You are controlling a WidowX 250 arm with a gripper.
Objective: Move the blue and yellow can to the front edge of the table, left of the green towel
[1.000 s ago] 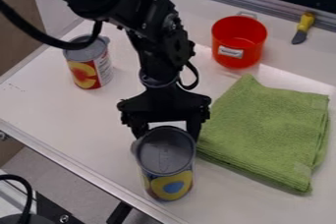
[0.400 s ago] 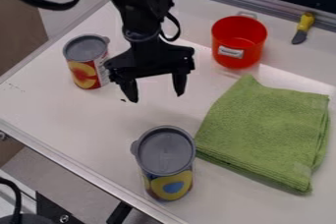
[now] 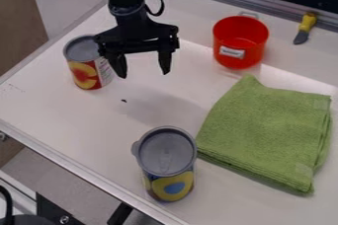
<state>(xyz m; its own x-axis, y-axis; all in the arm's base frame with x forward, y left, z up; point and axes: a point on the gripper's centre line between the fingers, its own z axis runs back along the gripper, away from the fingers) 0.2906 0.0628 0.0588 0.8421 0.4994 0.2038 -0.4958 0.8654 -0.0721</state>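
"Green cloth (image 3: 267,132) is laid beside the front can (image 3: 167,152), red pot (image 3: 240,41) beyond. Is the gripper (image 3: 142,72) obstructed?"

"Closely flanked by the rear can (image 3: 84,68)."

"Jaws?"

"Spread wide, nothing gripped; the front can is seated well apart, nearer the camera."

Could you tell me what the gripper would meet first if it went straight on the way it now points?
The gripper would probably meet the white tabletop first, though this view leaves its height and its clearance from the red-labelled can unclear.
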